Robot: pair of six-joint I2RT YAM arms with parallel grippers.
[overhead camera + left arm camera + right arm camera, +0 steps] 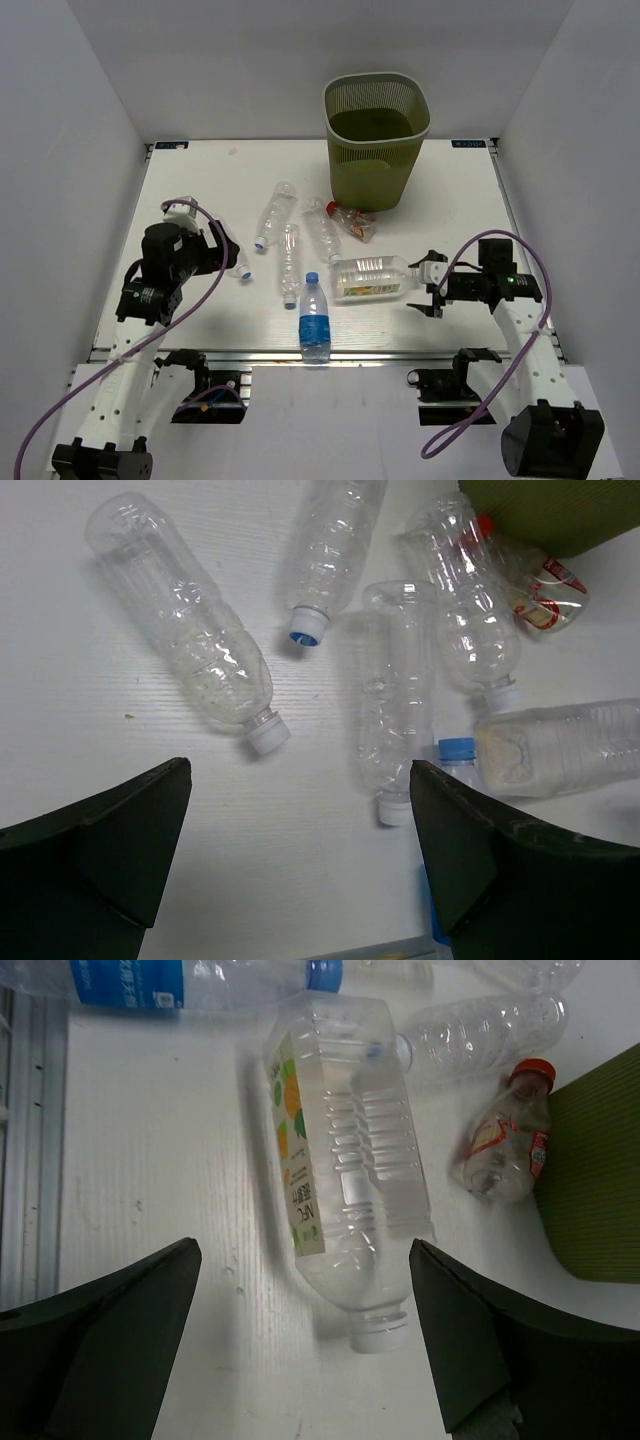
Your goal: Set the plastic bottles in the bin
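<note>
Right wrist: wide bottle [345,1160] toward the table's [150,1180] near edge — my right jaws gape empty (left jaws too); they're at its cap end.

Colour rundown: the bin [376,150] is olive green, with a fine mesh of little holes round its upper sides. The surface [200,190] is white with faint grain streaks. The bottles are all see-through. The blue-label bottle [314,322] has a matching blue cap. The wide bottle [350,1160] has a white cap and a pale yellowish label with an orange and green print. The crushed bottle [500,1145] has a red cap and a red-and-white label. Another clear bottle [190,640] is white-capped. The jaws look near-black, and the cables [546,295] are purple.
</note>
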